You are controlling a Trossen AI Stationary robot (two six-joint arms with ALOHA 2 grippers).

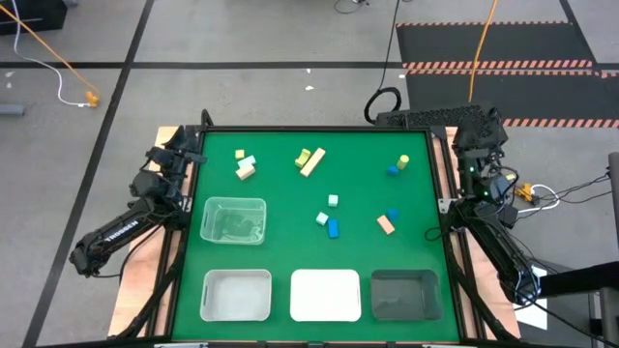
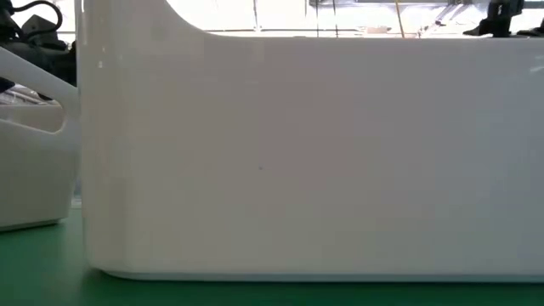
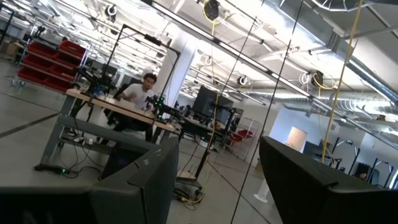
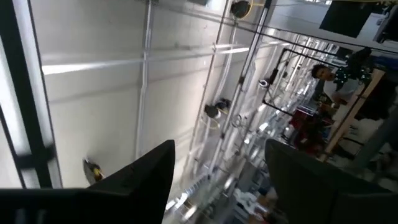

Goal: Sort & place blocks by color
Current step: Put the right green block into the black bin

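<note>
The blocks lie scattered on the far half of the green mat. A yellow-green (image 1: 239, 154), a mint (image 1: 248, 161) and a tan one (image 1: 245, 172) sit at the far left. A yellow-green block (image 1: 303, 157) and a tan bar (image 1: 312, 162) lie mid-table. A yellow-green (image 1: 403, 161) and a blue block (image 1: 394, 171) are at the far right. Nearer lie mint (image 1: 333, 200), mint (image 1: 322, 218), blue (image 1: 334, 229), blue (image 1: 392, 215) and tan (image 1: 386, 225). My left gripper (image 1: 186, 147) (image 3: 217, 186) is folded back at the far left corner. My right gripper (image 1: 481, 128) (image 4: 217, 186) is at the far right corner. Both are open, tipped upward and hold nothing.
A clear tray (image 1: 232, 220) stands left of centre. Along the near edge are a white tray (image 1: 236, 295), a white tray (image 1: 325, 294) and a dark tray (image 1: 404, 295). The white tray's wall (image 2: 297, 161) fills the low view. A person (image 3: 140, 90) sits at a desk beyond the table.
</note>
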